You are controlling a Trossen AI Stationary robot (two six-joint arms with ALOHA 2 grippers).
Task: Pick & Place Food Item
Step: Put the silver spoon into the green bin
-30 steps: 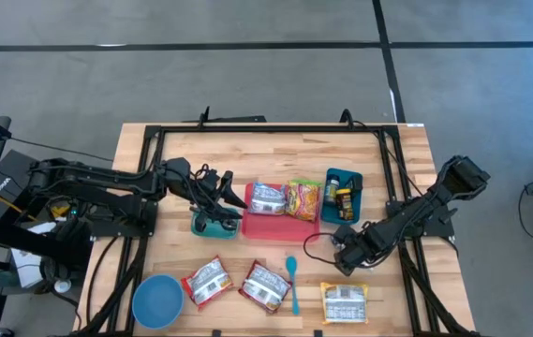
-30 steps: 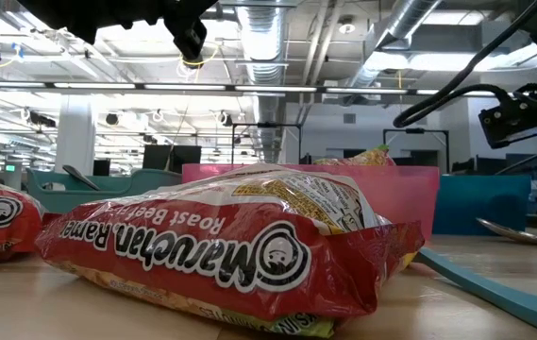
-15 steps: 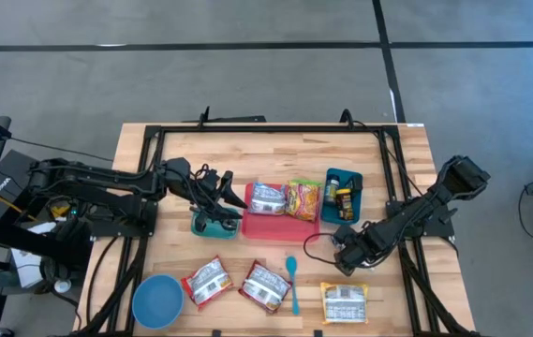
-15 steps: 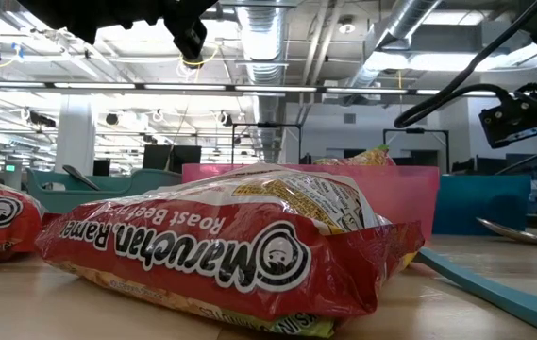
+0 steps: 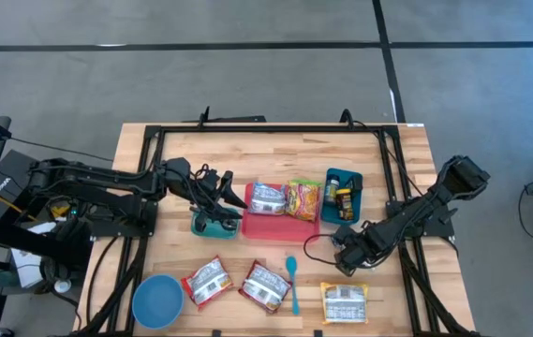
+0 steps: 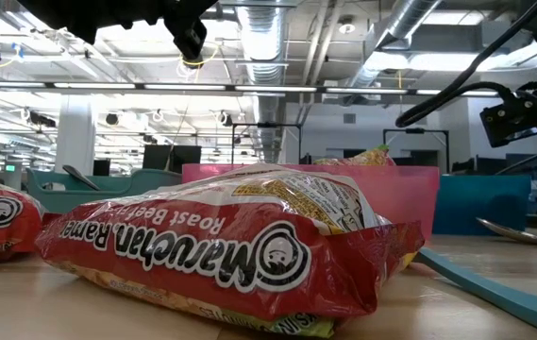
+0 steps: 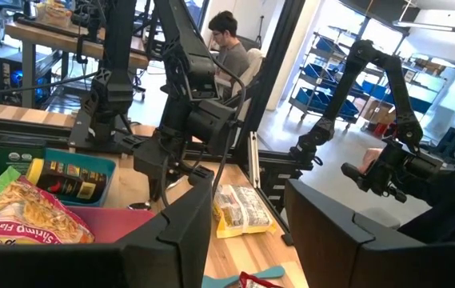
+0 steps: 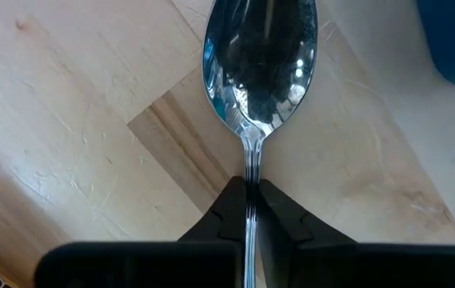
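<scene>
Now right claw [image 8: 249,210] pinched tighter on metal spoon [image 8: 261,68] handle, left claw [image 7: 247,232] unchanged, part open

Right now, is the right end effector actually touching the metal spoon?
Touching. The right wrist view shows the right end effector with its fingers closed against the spoon handle, pinching it on both sides just below the bowl.

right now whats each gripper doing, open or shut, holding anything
Left gripper: open, holding nothing, above the teal tray.
Right gripper: shut on the metal spoon handle.
</scene>
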